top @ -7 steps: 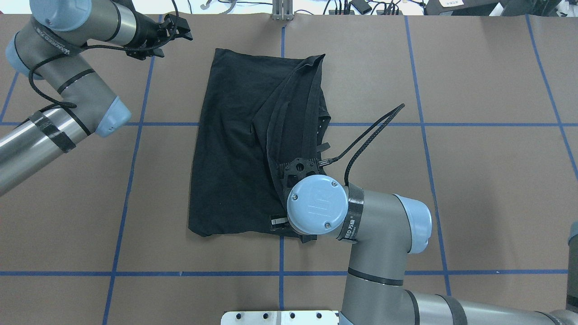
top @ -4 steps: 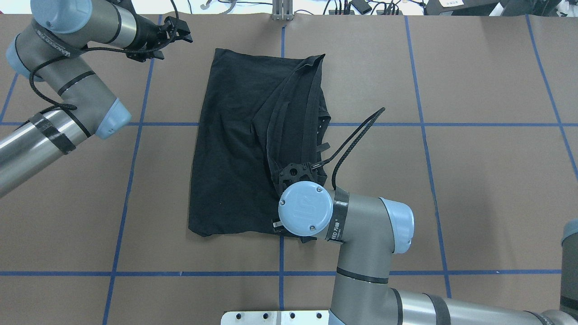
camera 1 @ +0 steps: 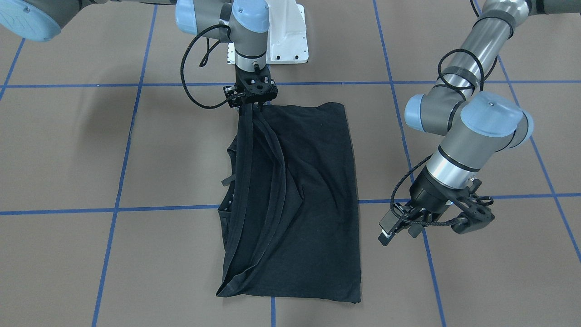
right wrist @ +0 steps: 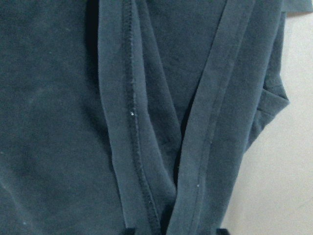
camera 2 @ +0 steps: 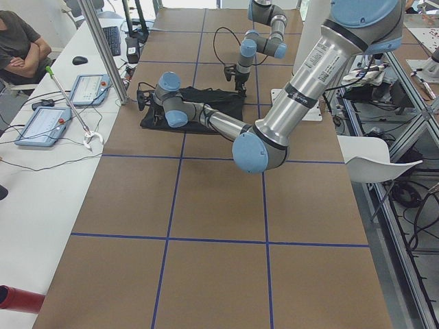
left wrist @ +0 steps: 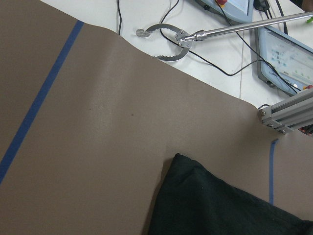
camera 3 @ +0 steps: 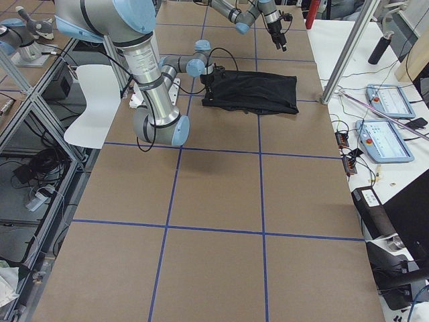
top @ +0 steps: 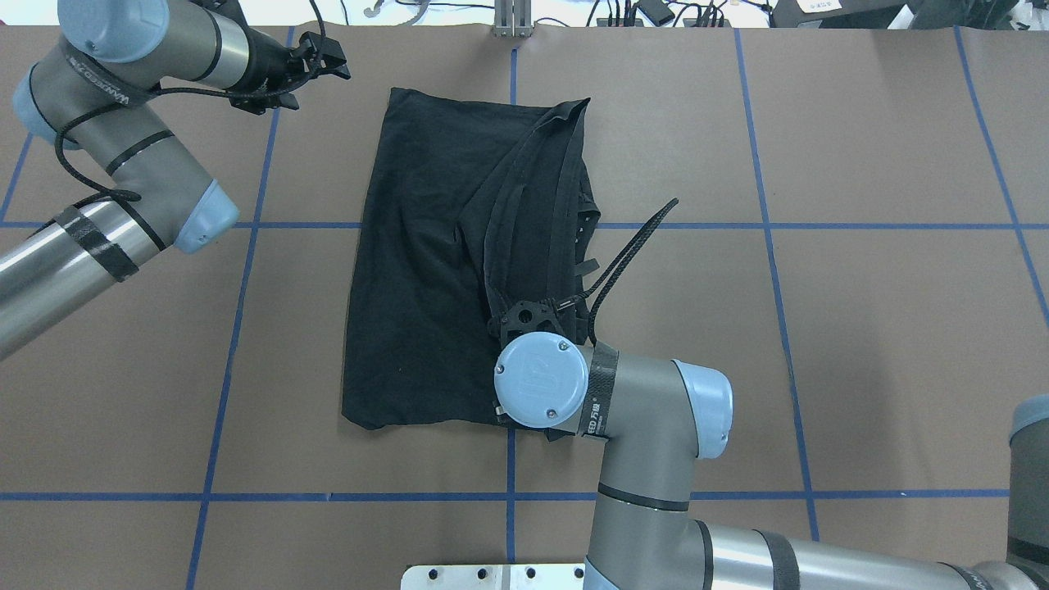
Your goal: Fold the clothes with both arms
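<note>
Brown paper crossed by blue tape lines [top: 246, 225] covers the desk [top: 885, 328]; a white bench [left wrist: 146, 12] with control tablets [left wrist: 286, 49] lies beyond it. A folded black T-shirt [top: 418, 270] lies mid-desk. The right hand [camera 1: 251, 105] is closing over its bunched hem, hidden from overhead beneath the wrist [top: 541, 381]. The left hand [camera 1: 398, 230] hangs open and empty beside the shirt.

Overhead looks down from behind; front view faces back; both share the T-shirt [top: 410, 287].
</note>
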You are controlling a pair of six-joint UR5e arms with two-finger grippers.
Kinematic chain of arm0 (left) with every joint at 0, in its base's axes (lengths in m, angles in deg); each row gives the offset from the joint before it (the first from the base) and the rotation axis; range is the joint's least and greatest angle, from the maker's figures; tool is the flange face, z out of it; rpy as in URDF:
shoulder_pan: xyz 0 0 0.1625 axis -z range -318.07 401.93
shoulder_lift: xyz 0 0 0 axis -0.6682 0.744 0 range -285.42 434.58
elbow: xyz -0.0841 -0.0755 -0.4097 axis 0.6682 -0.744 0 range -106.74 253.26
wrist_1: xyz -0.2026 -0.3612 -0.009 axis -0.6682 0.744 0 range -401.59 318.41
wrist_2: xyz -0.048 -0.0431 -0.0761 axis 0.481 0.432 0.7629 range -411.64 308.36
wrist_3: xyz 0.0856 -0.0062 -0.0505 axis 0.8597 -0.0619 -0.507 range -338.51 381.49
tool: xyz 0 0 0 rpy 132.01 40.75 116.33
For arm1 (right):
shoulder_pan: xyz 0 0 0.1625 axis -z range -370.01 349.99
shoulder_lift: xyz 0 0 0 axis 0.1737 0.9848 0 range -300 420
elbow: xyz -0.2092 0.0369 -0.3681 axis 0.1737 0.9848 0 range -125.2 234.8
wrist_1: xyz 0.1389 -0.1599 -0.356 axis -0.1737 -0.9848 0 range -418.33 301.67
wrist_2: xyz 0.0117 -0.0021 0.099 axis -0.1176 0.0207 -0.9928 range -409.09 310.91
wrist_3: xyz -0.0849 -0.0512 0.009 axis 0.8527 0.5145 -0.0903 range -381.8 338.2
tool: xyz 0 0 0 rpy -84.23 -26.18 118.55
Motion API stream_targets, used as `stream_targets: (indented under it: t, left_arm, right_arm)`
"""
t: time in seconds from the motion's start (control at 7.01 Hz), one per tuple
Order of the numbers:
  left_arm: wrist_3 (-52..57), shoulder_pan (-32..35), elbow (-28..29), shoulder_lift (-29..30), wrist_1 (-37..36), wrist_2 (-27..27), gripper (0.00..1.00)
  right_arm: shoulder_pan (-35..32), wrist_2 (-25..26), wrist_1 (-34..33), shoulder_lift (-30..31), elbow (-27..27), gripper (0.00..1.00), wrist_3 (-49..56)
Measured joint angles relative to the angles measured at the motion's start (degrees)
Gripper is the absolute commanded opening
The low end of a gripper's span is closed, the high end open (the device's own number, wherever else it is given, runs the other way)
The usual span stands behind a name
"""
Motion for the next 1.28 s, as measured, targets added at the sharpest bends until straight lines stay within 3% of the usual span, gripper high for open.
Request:
stream_targets:
  t: [0.29,0.57,1.28]
  left_arm:
    - [0.0,-0.1,0.0,0.0,0.0,0.0,0.99]
    - [0.0,-0.1,0.0,0.0,0.0,0.0,0.99]
    - [0.0,-0.1,0.0,0.1,0.0,-0.1,0.99]
  right_arm:
    - [0.0,-0.1,-0.7,0.0,0.1,0.18,0.2]
    - [0.0,-0.1,-0.9,0.1,-0.1,0.0,0.2]
    - [-0.7,-0.9,-4.3,0.6,-3.1,0.0,0.7]
